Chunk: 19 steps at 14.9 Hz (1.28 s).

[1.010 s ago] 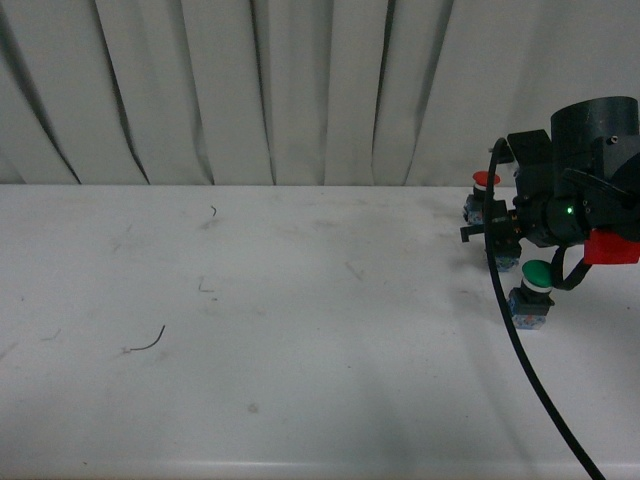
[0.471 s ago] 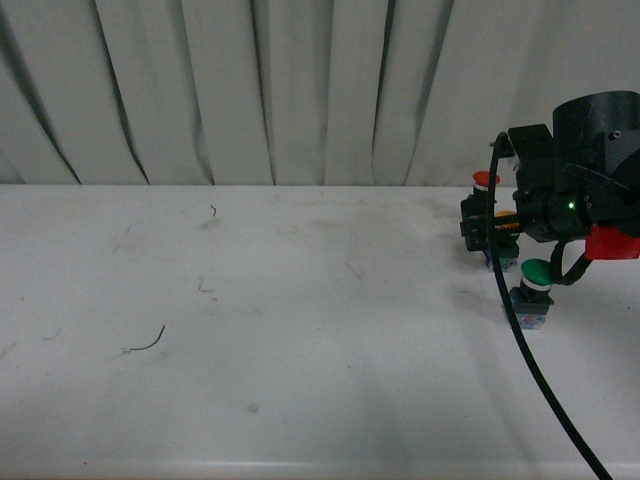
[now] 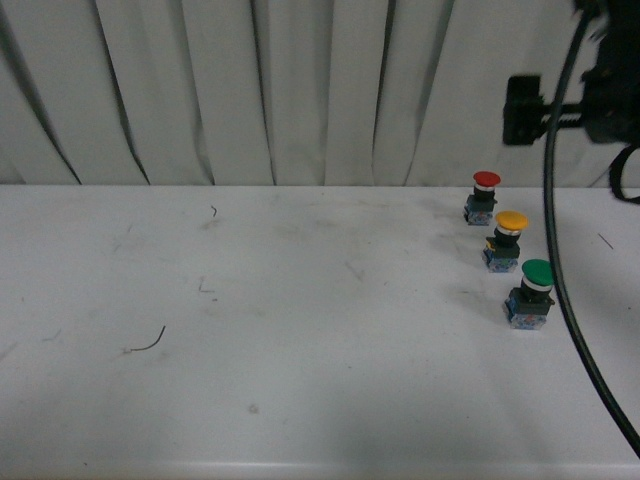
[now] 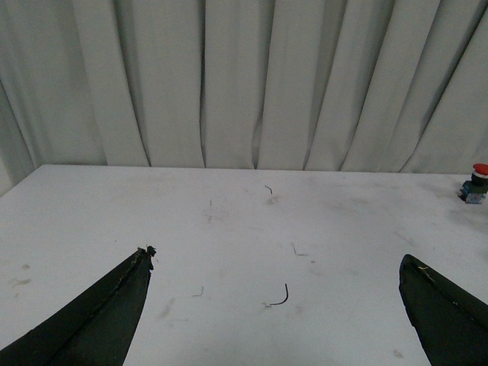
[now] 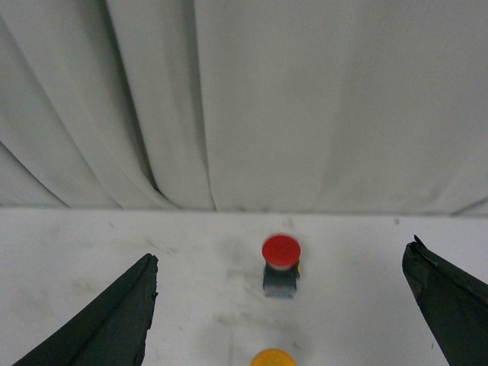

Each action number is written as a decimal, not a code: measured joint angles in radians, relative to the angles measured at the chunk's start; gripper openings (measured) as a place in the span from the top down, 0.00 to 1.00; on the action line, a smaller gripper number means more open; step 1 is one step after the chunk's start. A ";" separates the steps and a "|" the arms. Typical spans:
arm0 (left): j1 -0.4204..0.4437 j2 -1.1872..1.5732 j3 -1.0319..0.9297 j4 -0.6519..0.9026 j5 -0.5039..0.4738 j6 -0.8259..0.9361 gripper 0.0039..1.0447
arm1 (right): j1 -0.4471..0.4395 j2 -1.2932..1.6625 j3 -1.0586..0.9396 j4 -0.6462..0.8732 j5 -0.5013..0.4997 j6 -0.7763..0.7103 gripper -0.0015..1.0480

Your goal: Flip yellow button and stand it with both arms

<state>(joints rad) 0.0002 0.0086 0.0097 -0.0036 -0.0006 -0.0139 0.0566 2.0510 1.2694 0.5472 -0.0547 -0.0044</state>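
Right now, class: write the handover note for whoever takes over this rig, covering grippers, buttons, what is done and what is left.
Left gripper: open, empty, high over the table.
Right gripper: open, empty, raised above the button row.
Yellow button: upright, cap up, between the red button and the green button, touching neither.
Done: yellow button stands.
Left: seemingly nothing; just confirm it's steady.

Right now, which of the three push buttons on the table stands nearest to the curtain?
The red button. It stands at the far end of the row, closest to the curtain; the yellow button is in the middle and the green button nearest the camera.
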 joint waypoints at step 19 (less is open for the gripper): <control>0.000 0.000 0.000 0.000 0.000 0.000 0.06 | -0.062 -1.598 -1.206 -0.161 0.058 0.007 0.98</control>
<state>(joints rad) 0.0002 0.0086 0.0097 -0.0036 -0.0006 -0.0139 -0.0055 0.4526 0.0631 0.3862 0.0032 0.0029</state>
